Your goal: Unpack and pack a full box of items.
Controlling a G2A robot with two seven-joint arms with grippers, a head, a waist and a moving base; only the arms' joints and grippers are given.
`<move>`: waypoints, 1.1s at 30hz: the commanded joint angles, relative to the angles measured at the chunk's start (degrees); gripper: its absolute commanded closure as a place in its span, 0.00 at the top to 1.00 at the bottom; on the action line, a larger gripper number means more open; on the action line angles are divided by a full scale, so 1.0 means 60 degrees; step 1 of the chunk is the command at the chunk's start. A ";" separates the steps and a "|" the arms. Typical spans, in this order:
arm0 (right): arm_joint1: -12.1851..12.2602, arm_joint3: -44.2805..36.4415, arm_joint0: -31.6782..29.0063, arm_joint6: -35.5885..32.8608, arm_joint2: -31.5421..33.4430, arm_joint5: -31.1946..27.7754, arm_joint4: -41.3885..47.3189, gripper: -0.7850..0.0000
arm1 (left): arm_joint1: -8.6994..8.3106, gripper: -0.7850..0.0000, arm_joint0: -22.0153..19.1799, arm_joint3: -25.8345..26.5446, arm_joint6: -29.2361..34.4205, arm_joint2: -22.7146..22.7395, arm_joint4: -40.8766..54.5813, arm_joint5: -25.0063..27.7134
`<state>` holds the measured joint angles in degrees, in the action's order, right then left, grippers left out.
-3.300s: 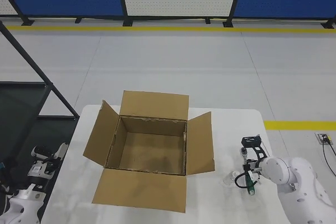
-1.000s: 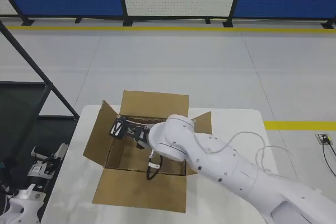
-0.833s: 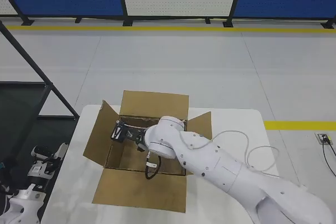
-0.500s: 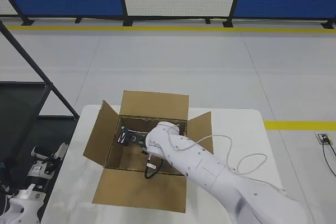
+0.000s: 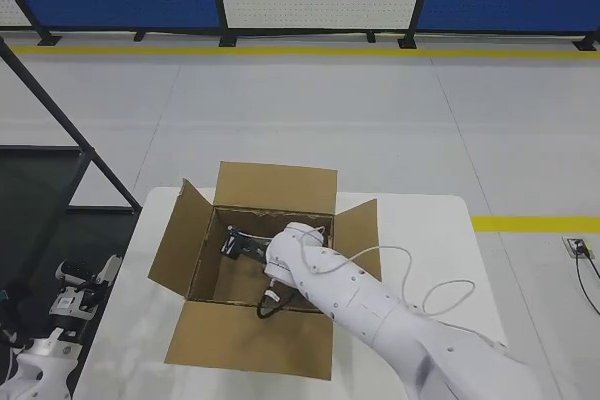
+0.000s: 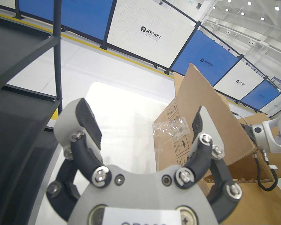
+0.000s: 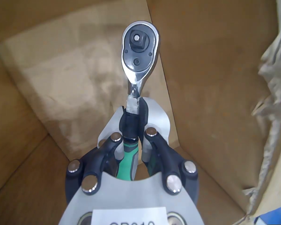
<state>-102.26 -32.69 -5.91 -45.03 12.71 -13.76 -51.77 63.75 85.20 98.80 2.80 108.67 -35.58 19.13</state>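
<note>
The white table (image 5: 420, 230) carries an open cardboard box (image 5: 275, 187). The right gripper (image 7: 134, 108), clamped shut on the ratchet wrench (image 7: 139, 50), has swung from the table's 3 o'clock side into the box. It is now low near the 11 o'clock corner, so packing looks begun. The left gripper (image 6: 142, 120) hangs wide open and empty.

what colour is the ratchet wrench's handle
Green and black; the wrench handle shows best in the right wrist view.
</note>
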 commanded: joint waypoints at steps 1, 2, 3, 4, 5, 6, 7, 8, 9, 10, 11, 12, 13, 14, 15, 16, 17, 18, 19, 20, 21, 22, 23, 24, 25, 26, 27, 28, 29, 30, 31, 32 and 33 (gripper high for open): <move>-0.0026 0.0257 -0.0069 0.0129 0.0030 -0.0267 -0.0047 0.00 | 0.0000 1.00 0.0000 0.0000 0.0000 0.0000 0.0000 0.0000; -0.0044 0.0370 -0.0095 0.0294 0.0056 -0.0521 -0.0041 0.00 | 0.0000 1.00 0.0000 0.0000 0.0000 0.0000 0.0000 0.0000; -0.0060 0.0565 -0.0097 0.0405 0.0068 -0.0695 -0.0085 0.00 | 0.0000 1.00 0.0000 0.0000 0.0000 0.0000 0.0000 0.0000; -0.0086 0.0716 -0.0101 0.0496 0.0097 -0.0828 -0.0084 0.00 | 0.0000 1.00 0.0000 0.0000 0.0000 0.0000 0.0000 0.0000; -0.0117 0.0836 -0.0102 0.0602 0.0113 -0.0956 -0.0112 0.00 | 0.0000 1.00 0.0000 0.0000 0.0000 0.0000 0.0000 0.0000; -0.0151 0.0957 -0.0106 0.0674 0.0119 -0.1001 -0.0163 0.00 | 0.0000 1.00 0.0000 0.0000 0.0000 0.0000 0.0000 0.0000; -0.0189 0.1038 -0.0110 0.0765 0.0141 -0.1061 -0.0175 0.00 | 0.0000 1.00 0.0000 0.0000 0.0000 0.0000 0.0000 0.0000; -0.0221 0.1125 -0.0106 0.0875 0.0152 -0.1160 -0.0213 0.00 | 0.0000 1.00 0.0000 0.0000 0.0000 0.0000 0.0000 0.0000; -0.0254 0.1235 -0.0100 0.0931 0.0164 -0.1212 -0.0250 0.11 | 0.0000 1.00 0.0000 0.0000 0.0000 0.0000 0.0000 0.0000; -0.0290 0.1315 -0.0099 0.0974 0.0178 -0.1253 -0.0275 0.25 | 0.0000 1.00 0.0000 0.0000 0.0000 0.0000 0.0000 0.0000; -0.0326 0.1388 -0.0092 0.0997 0.0190 -0.1303 -0.0303 0.35 | 0.0000 1.00 0.0000 0.0000 0.0000 0.0000 0.0000 0.0000; -0.0363 0.1454 -0.0086 0.1022 0.0203 -0.1333 -0.0329 0.37 | 0.0000 1.00 0.0000 0.0000 0.0000 0.0000 0.0000 0.0000; -0.0399 0.1509 -0.0083 0.1045 0.0216 -0.1368 -0.0352 0.38 | 0.0000 1.00 0.0000 0.0000 0.0000 0.0000 0.0000 0.0000; -0.0435 0.1564 -0.0077 0.1059 0.0228 -0.1398 -0.0379 0.41 | 0.0000 1.00 0.0000 0.0000 0.0000 0.0000 0.0000 0.0000; -0.0469 0.1611 -0.0070 0.1083 0.0243 -0.1408 -0.0404 0.43 | 0.0000 1.00 0.0000 0.0000 0.0000 0.0000 0.0000 0.0000; -0.0502 0.1654 -0.0070 0.1104 0.0258 -0.1431 -0.0421 0.43 | 0.0000 1.00 0.0000 0.0000 0.0000 0.0000 0.0000 0.0000; -0.0533 0.1703 -0.0065 0.1113 0.0275 -0.1449 -0.0440 0.44 | 0.0000 1.00 0.0000 0.0000 0.0000 0.0000 0.0000 0.0000; -0.0562 0.1738 -0.0058 0.1126 0.0285 -0.1466 -0.0475 0.44 | 0.0000 1.00 0.0000 0.0000 0.0000 0.0000 0.0000 0.0000; -0.0588 0.1767 -0.0049 0.1143 0.0299 -0.1477 -0.0504 0.44 | 0.0000 1.00 0.0000 0.0000 0.0000 0.0000 0.0000 0.0000; -0.0612 0.1782 -0.0039 0.1164 0.0315 -0.1476 -0.0534 0.44 | 0.0000 1.00 0.0000 0.0000 0.0000 0.0000 0.0000 0.0000; -0.0631 0.1788 -0.0029 0.1198 0.0337 -0.1457 -0.0560 0.44 | 0.0000 1.00 0.0000 0.0000 0.0000 0.0000 0.0000 0.0000; -0.0646 0.1751 -0.0020 0.1257 0.0352 -0.1482 -0.0600 0.45 | 0.0000 1.00 0.0000 0.0000 0.0000 0.0000 0.0000 0.0000; -0.0650 0.1715 0.0000 0.1323 0.0369 -0.1521 -0.0648 0.46 | 0.0000 1.00 0.0000 0.0000 0.0000 0.0000 0.0000 0.0000; -0.0647 0.1671 0.0019 0.1376 0.0391 -0.1533 -0.0696 0.47 | 0.0000 1.00 0.0000 0.0000 0.0000 0.0000 0.0000 0.0000; -0.0636 0.1606 0.0033 0.1419 0.0417 -0.1530 -0.0741 0.47 | 0.0000 1.00 0.0000 0.0000 0.0000 0.0000 0.0000 0.0000; -0.0619 0.1507 0.0041 0.1455 0.0446 -0.1514 -0.0787 0.47 | 0.0000 1.00 0.0000 0.0000 0.0000 0.0000 0.0000 0.0000; -0.0593 0.1365 0.0031 0.1495 0.0475 -0.1521 -0.0831 0.47 | 0.0000 1.00 0.0000 0.0000 0.0000 0.0000 0.0000 0.0000; -0.0555 0.1209 0.0013 0.1522 0.0498 -0.1515 -0.0903 0.47 | 0.0000 1.00 0.0000 0.0000 0.0000 0.0000 0.0000 0.0000; -0.0508 0.1033 -0.0020 0.1526 0.0524 -0.1433 -0.0983 0.48 | 0.0000 1.00 0.0000 0.0000 0.0000 0.0000 0.0000 0.0000; -0.0452 0.0814 -0.0071 0.1518 0.0553 -0.1312 -0.1070 0.48 | 0.0000 1.00 0.0000 0.0000 0.0000 0.0000 0.0000 0.0000; -0.0383 0.0564 -0.0139 0.1512 0.0592 -0.1189 -0.1154 0.49 | 0.0000 1.00 0.0000 0.0000 0.0000 0.0000 0.0000 0.0000; -0.0297 0.0283 -0.0214 0.1503 0.0638 -0.1014 -0.1261 0.49 | 0.0000 1.00 0.0000 0.0000 0.0000 0.0000 0.0000 0.0000; -0.0197 -0.0056 -0.0311 0.1482 0.0690 -0.0829 -0.1376 0.49 | 0.0000 1.00 0.0000 0.0000 0.0000 0.0000 0.0000 0.0000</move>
<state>-104.05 -30.90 -7.24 -36.01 16.54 -19.94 -59.35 63.75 85.20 98.80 2.80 108.67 -35.58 19.13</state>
